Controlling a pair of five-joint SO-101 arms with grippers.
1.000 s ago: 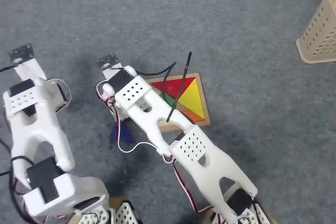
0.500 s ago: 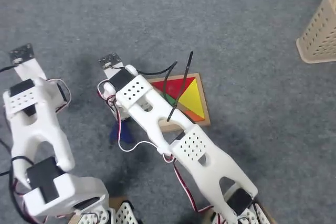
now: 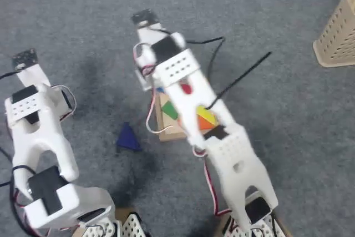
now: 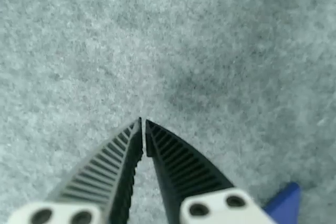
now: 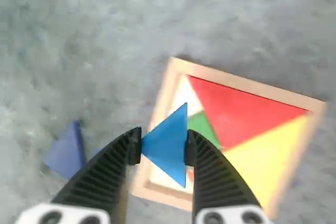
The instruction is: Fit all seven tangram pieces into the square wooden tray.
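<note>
The right arm lies across the wooden tray point(image 5: 176, 66), hiding most of it from overhead; a beige perforated block point(image 3: 338, 29) stands well apart. The tray holds red point(image 5: 236, 111), yellow point(image 5: 268, 156) and green point(image 5: 202, 124) pieces. The right hand point(image 5: 164, 135) clamps a light blue triangle point(image 5: 168, 150) over its rim, a dark blue triangle point(image 3: 128, 137) lies on the table point(image 3: 277, 81) beside it, and the left hand point(image 4: 143, 124) is closed, empty.

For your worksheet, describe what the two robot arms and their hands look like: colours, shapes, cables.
The left arm and right arm are white plastic shells with perforated panels, black motors and loose red, white and black cables. The left hand and right hand each have two dark, tapered fingers with ribbed inner faces.
</note>
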